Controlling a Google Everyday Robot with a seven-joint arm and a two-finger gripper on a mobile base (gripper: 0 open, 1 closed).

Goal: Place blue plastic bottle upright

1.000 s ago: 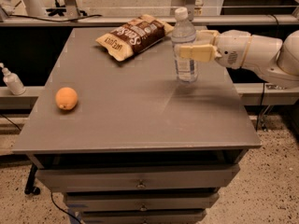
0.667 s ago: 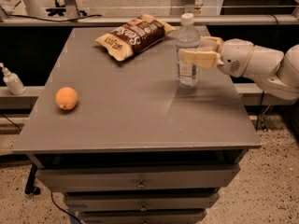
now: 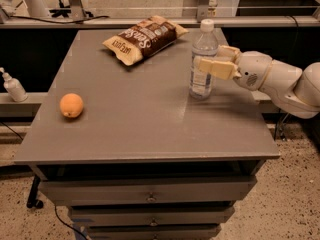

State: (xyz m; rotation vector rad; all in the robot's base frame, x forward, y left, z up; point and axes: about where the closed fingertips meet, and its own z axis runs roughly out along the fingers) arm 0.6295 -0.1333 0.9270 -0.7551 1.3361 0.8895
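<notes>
Standing upright on the grey surface (image 3: 140, 119) nr its right edge, blue plastic bottle (image 3: 201, 82) rests base-down; gripper (image 3: 210, 59) clasps its midsection from the right, prob. steadying it pre-release.

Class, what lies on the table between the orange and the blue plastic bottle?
Camera view: only bare table separates orange and blue plastic bottle; the pincer sits at the bottle's other side.
</notes>
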